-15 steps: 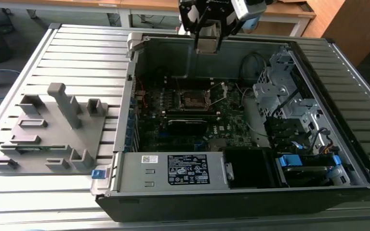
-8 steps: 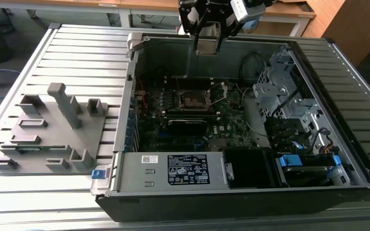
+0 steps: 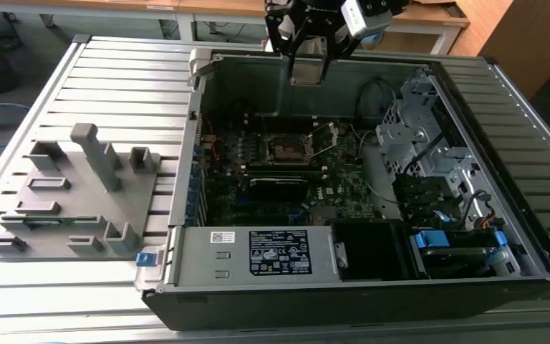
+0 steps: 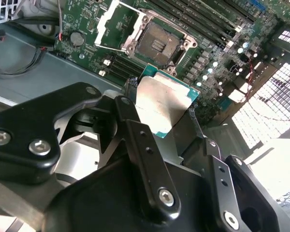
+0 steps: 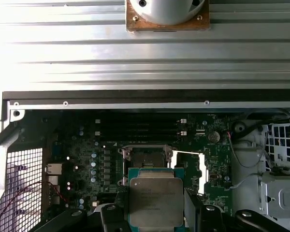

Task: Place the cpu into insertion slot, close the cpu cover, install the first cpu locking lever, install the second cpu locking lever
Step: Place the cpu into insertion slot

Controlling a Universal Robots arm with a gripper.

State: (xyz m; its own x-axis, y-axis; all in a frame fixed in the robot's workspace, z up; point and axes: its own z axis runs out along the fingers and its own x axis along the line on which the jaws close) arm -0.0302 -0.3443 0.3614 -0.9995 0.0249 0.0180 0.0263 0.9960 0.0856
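Observation:
My gripper (image 3: 308, 70) hangs above the open computer case, shut on the cpu (image 3: 306, 72), a flat square chip with a dull silver top. In both wrist views the cpu (image 5: 154, 200) (image 4: 162, 104) sits between the black fingers (image 4: 135, 125), held level over the motherboard. Below it is the insertion slot (image 5: 145, 158) (image 4: 157, 45) (image 3: 285, 147), a dark square socket lying uncovered. The cpu cover (image 5: 189, 166) (image 4: 113, 21) (image 3: 326, 140), a thin silver frame, is swung open beside the slot. The chip is well above the socket and not touching it.
The case walls (image 3: 256, 79) surround the board. A drive cage (image 3: 418, 136) and cables stand at the exterior view's right, and a labelled power supply (image 3: 256, 254) sits at the front. Memory slots (image 5: 135, 126) run beside the socket. A grey fixture block (image 3: 74, 193) rests on the slatted table (image 3: 112, 79).

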